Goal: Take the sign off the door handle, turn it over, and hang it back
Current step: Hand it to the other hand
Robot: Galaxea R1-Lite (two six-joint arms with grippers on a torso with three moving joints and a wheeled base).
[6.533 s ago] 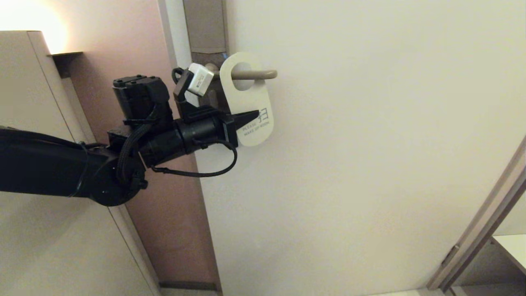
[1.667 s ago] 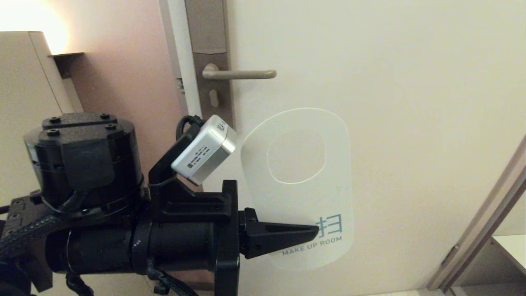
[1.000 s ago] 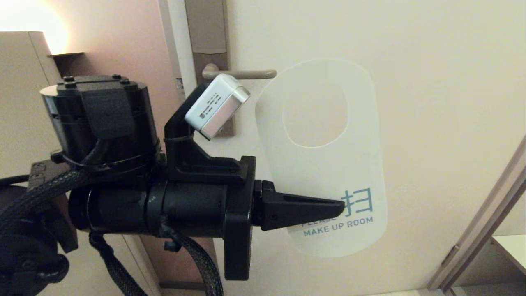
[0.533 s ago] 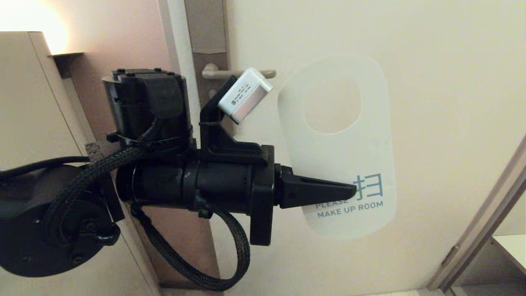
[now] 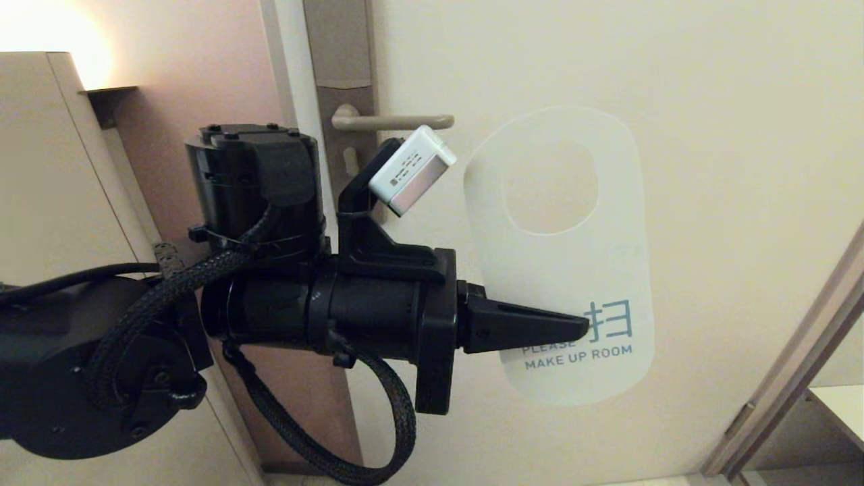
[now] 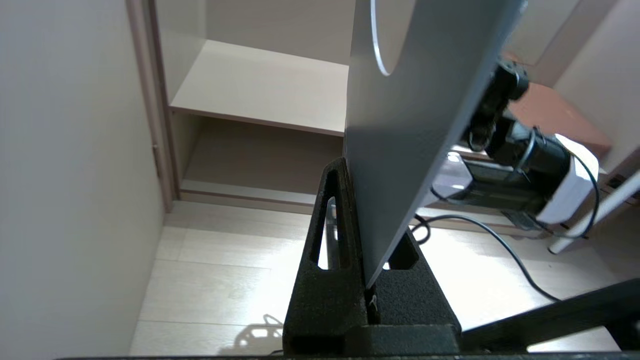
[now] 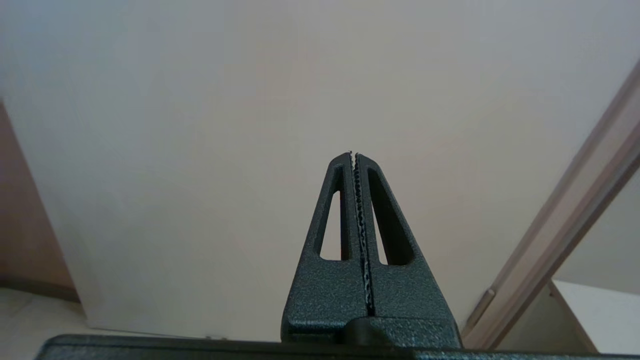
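Turning over comes next for the sign (image 5: 560, 256), now off the door handle (image 5: 395, 121) and held in free air before the door (image 5: 709, 135), clamped low on its edge between the clenched jaws of the left gripper (image 5: 586, 329), with the rest of the card rising above the jaws and its large hole well above the grip. Best done, probably, by rolling the wrist slowly about the jaw axis so the card swings round without slapping the door, keeping the pinch firm since so thin a card could slip or pivot; then lining the hole up level with the lever's free end before sliding it on. Looks thin, pale and round-ended, with blue "MAKE UP ROOM" lettering showing just beyond the fingertips in the head view; seen edge-on from the left wrist, appears as a flat grey sheet (image 6: 415, 130) seated deep in the jaw slot. Handle lies up and back from the jaws, towards the wrist camera (image 5: 412, 169), apart from the card. Further out, the right gripper (image 7: 354, 155) is moving, jaws pressed together on nothing, pointing at the bare door.
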